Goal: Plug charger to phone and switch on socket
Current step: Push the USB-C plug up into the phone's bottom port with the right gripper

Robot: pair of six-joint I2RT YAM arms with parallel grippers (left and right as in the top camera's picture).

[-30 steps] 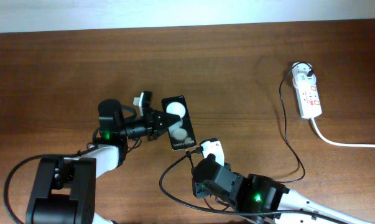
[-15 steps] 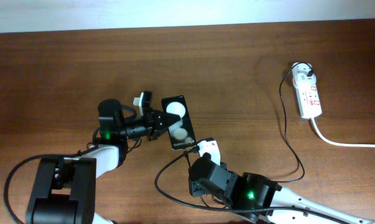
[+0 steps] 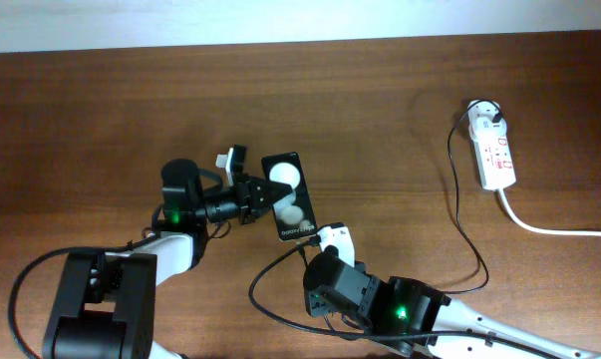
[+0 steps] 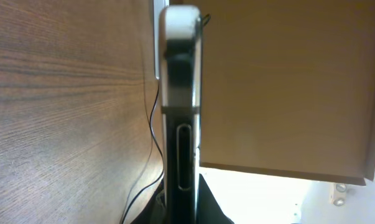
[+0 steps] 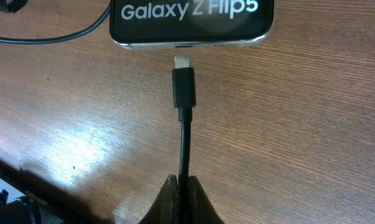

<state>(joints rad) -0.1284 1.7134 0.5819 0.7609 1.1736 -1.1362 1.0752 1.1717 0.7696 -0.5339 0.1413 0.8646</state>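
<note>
The phone [image 3: 296,194], black with two white round patches, is held tilted above the wooden table. My left gripper [image 3: 269,195] is shut on its side edge. In the left wrist view the phone [image 4: 180,93] shows edge-on between the jaws of that gripper [image 4: 181,208]. My right gripper [image 3: 315,247] is shut on the charger cable just behind its black connector [image 5: 183,87]. The connector's metal tip sits a small gap short of the port in the phone's bottom edge [image 5: 190,25]. The right gripper [image 5: 183,185] pinches the cable. The socket [image 3: 495,152] lies at the far right.
The black charger cable [image 3: 459,214] runs from the socket's plug down the right side and loops under my right arm. A thicker white cord [image 3: 549,229] leaves the socket toward the right edge. The table's far edge runs along the top.
My right gripper has shifted slightly down with the connector. My left gripper and the phone have edged a little to the right.
</note>
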